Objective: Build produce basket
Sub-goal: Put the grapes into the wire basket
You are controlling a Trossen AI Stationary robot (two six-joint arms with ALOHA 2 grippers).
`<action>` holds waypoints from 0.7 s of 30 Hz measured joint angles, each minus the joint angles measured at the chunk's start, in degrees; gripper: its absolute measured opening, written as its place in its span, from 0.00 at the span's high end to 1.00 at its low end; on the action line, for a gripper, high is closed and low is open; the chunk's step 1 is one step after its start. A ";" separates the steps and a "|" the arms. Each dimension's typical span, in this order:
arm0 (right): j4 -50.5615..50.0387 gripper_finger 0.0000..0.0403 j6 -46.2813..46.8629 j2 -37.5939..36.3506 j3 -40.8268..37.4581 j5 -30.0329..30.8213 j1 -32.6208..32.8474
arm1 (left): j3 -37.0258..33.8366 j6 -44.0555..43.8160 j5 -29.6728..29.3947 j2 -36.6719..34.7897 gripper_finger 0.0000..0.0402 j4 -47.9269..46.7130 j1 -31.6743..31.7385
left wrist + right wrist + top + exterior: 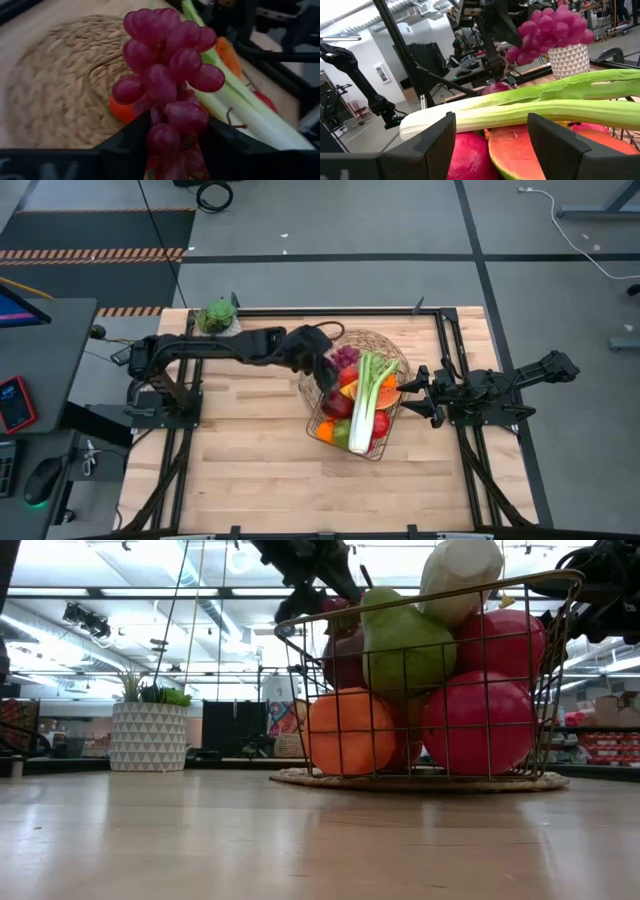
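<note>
The wire basket [388, 346] stands on a round woven mat [55, 90] in the middle of the table. It holds the produce: a long celery stalk [367, 400], red apples [478, 725], an orange [350, 730], a green pear [405, 640] and a watermelon slice [520, 150]. My left gripper [328, 370] hangs over the basket's left part, shut on a bunch of purple grapes [167, 65]. My right gripper [415, 395] waits level at the basket's right rim, its fingers [440, 137] a little apart with nothing between them. My left gripper pinches the bunch of grapes between its two fingers [125, 147], by the grapes at the bunch's near end [167, 137]. It comes slanting down from the table's left. The rest of the bunch sticks out past the fingertips, clear above the celery and the mat.
A leafy plant in a white patterned pot [217, 317] stands at the table's far left corner. Dark rails [445, 340] run along the table's sides. Bare wood [250, 470] lies in front of the basket.
</note>
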 joint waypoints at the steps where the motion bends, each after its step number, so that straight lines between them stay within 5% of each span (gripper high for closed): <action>1: -0.02 0.38 0.00 0.00 0.02 0.00 -0.01 | 0.00 0.42 1.59 0.17 0.61 0.78 0.61; 6: 0.00 0.38 -0.02 0.01 0.02 0.00 0.00 | 0.07 6.21 6.69 1.64 0.61 2.16 1.76; 21: -0.02 0.38 -0.02 0.22 0.00 -0.01 -0.01 | 0.04 13.81 6.97 3.43 0.61 1.62 1.59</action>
